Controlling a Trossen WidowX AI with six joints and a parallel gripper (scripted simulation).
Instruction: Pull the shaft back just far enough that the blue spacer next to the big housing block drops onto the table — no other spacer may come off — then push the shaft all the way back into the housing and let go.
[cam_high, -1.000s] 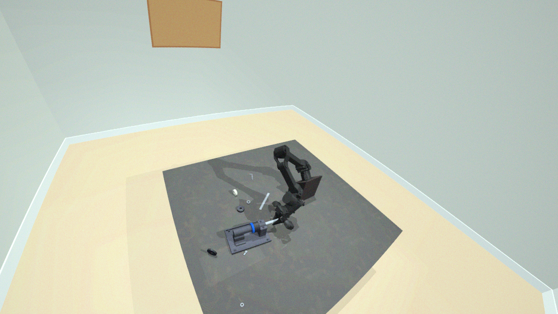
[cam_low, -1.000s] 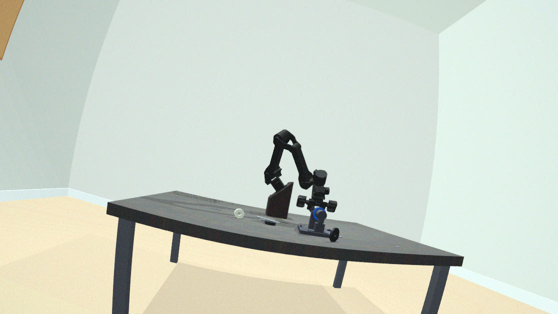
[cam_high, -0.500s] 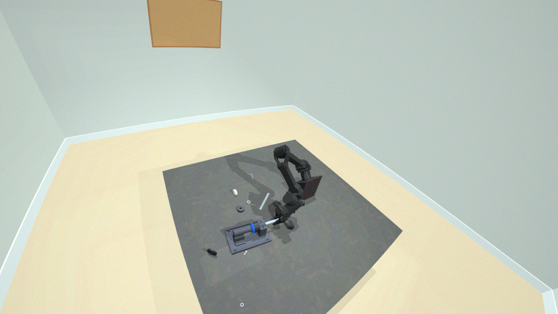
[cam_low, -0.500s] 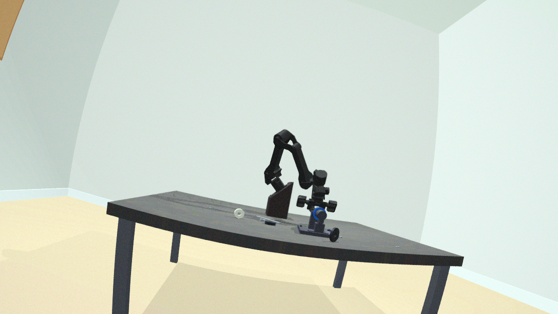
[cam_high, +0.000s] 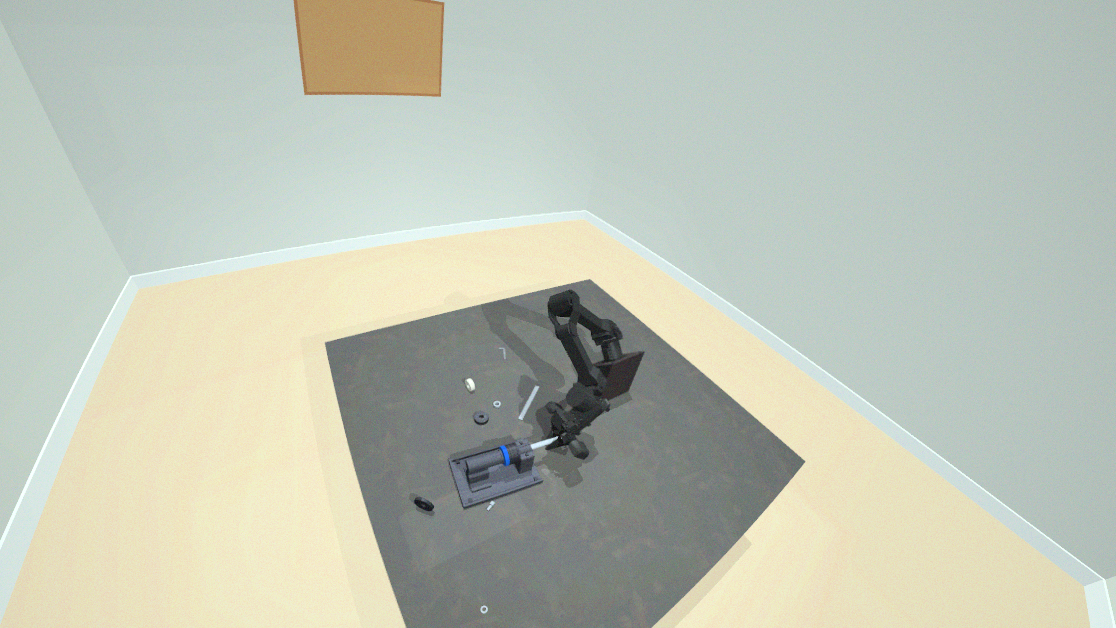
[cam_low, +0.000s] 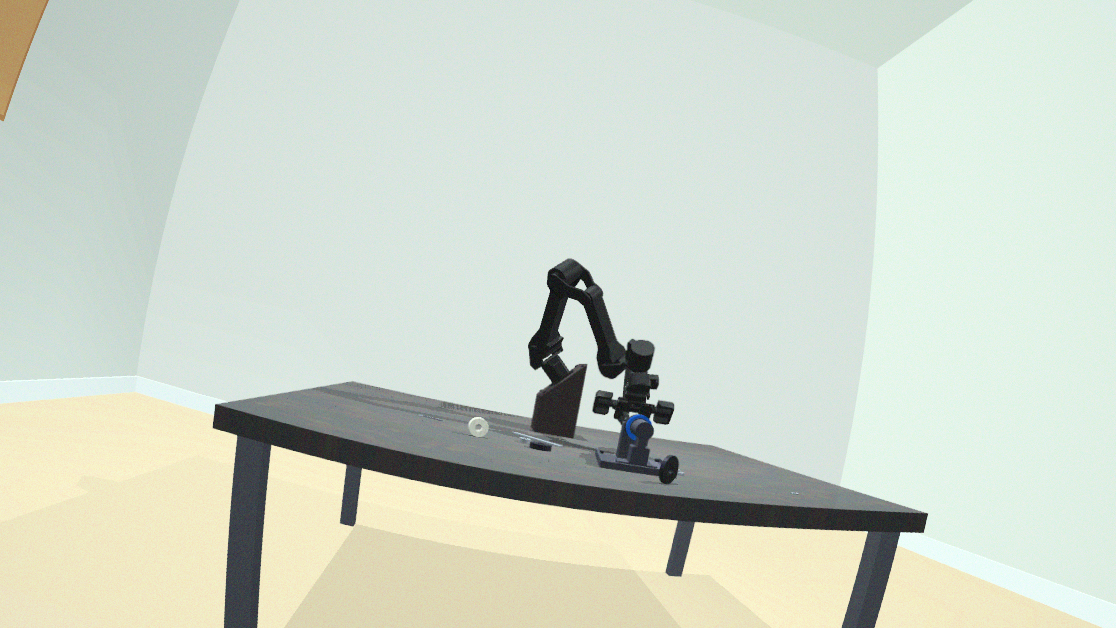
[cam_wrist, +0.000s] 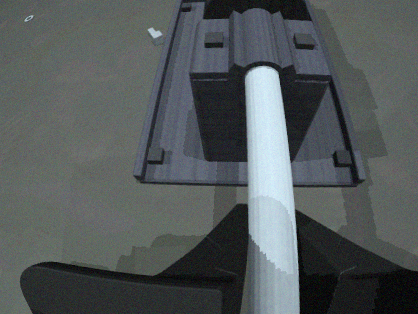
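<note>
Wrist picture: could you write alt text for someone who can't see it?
The tool grips a pale shaft, which runs into a dark grey housing block standing on a flat base plate. A small white piece lies on the table beside the plate.
</note>
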